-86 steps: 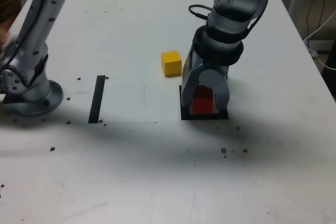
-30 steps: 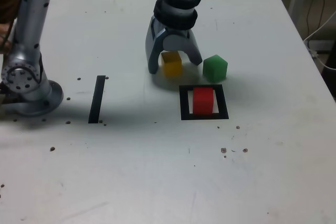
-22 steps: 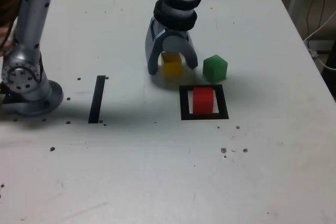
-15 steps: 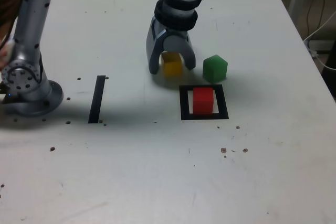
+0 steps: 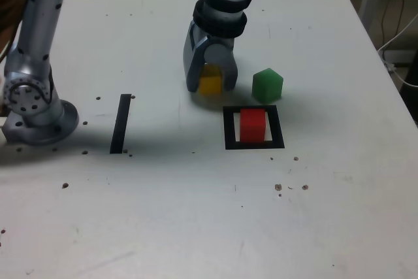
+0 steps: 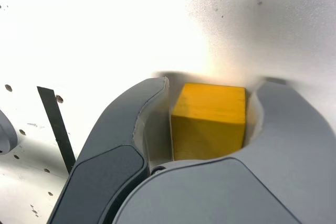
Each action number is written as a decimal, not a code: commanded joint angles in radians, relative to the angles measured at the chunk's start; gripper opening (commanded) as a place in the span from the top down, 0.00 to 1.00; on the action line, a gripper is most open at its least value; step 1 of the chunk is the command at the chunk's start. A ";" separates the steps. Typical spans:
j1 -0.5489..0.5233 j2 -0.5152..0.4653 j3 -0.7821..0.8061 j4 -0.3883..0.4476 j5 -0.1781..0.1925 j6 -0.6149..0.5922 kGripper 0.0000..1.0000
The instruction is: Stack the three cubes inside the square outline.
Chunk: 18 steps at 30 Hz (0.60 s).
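We observe the pincer (image 5: 211, 83) lowered to the table (image 5: 196, 213) in the upper centre of the exterior frame, its two jaws closed in on either side of the yellow cube (image 5: 210, 85). The wrist view shows the yellow cube (image 6: 210, 121) seated between both jaws, its side faces touching or all but touching them; the pincer (image 6: 207, 124) is pinching it. The cube rests flat, upright, with no long axis to report. The green cube (image 5: 267, 85) stands just beside the pincer toward the frame's right, turned with a corner toward the camera. The red cube (image 5: 253, 126) sits inside the square outline (image 5: 228, 129), below the green cube, edges square with the frame. A black strip (image 5: 120, 123) lies centre left.
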 commanded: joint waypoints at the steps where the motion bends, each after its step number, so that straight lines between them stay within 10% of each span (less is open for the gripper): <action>1: 0.001 0.001 -0.002 -0.003 0.001 0.002 0.78; 18: -0.061 -0.081 -0.051 0.085 -0.015 -0.013 0.78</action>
